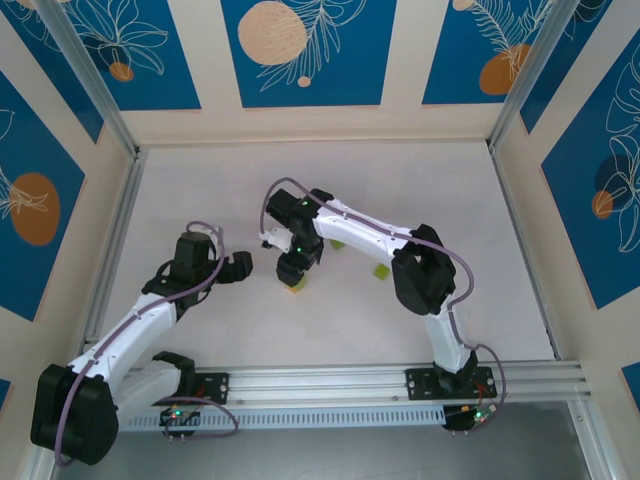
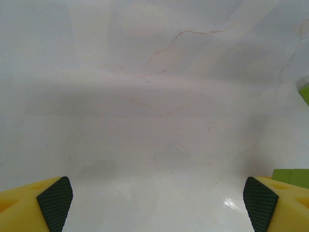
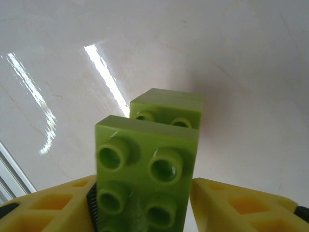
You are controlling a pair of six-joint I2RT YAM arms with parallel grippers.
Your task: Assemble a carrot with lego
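Lime-green brick (image 3: 145, 169), studs toward the wrist camera, sits between the yellow fingers (image 3: 48, 208) of the right end effector (image 3: 143, 205). Both fingers press against its sides, so it is clamped on the brick. Second lime-green brick (image 3: 166, 108) is directly behind the first and steps a little higher; joined or merely touching, cannot tell. From above, this end effector points down at the table (image 1: 420, 180) a little left of centre, with a yellow-green bit showing at its tip. Two loose lime pieces lie on the table further right: one (image 1: 338, 243) half tucked under the right forearm, the other (image 1: 381, 271) just beside the arm's dark elbow housing. The right arm itself arches across that patch and covers part of it. Left end effector (image 2: 158, 208) is near the right one on its left side, with a narrow gap between the two. Its fingers are spread wide apart, with bare table between them. In its wrist view a lime piece (image 2: 289, 176) lies just past the right-hand finger and a lime sliver (image 2: 304, 94) shows at the frame edge. An aluminium rail (image 1: 350, 380) with both arm bases runs along the near edge. Patterned wall panels (image 1: 300, 50) close off the far side and both flanks. Broad bare surface lies toward the far wall and the right flank.
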